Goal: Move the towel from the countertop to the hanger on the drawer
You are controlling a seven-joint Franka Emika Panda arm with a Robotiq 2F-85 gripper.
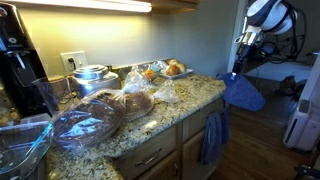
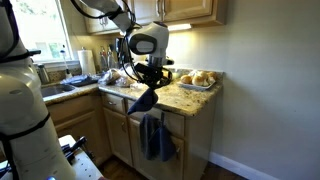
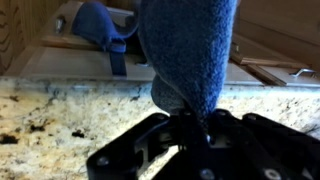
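claw: the black two-finger claw is closed to a narrow gap, pinching one bunched end of the cloth.
task's thing: the mid-blue terry towel hangs from the claw, lifted off the worktop and out past its front edge.
axis: the towel's long axis is well off vertical. the gripped end is on top and the free end points at the floor. in the wrist view it runs straight away from the claw.
bench: the speckled granite bench has its edge just beside the hanging cloth.
drawer: a second, darker blue towel is already draped on the drawer front below. the hanger itself is only partly hidden under it.
far end: a tray of bread rolls sits well apart from the claw.
risk, grip: the hold looks small, so a quick swing could pull the cloth free.
risk, snag: lowering close to the bench edge could drag the free end across it.
risk, hanger: with the rail occupied, a push could knock the darker towel down, or the new one could slide off.
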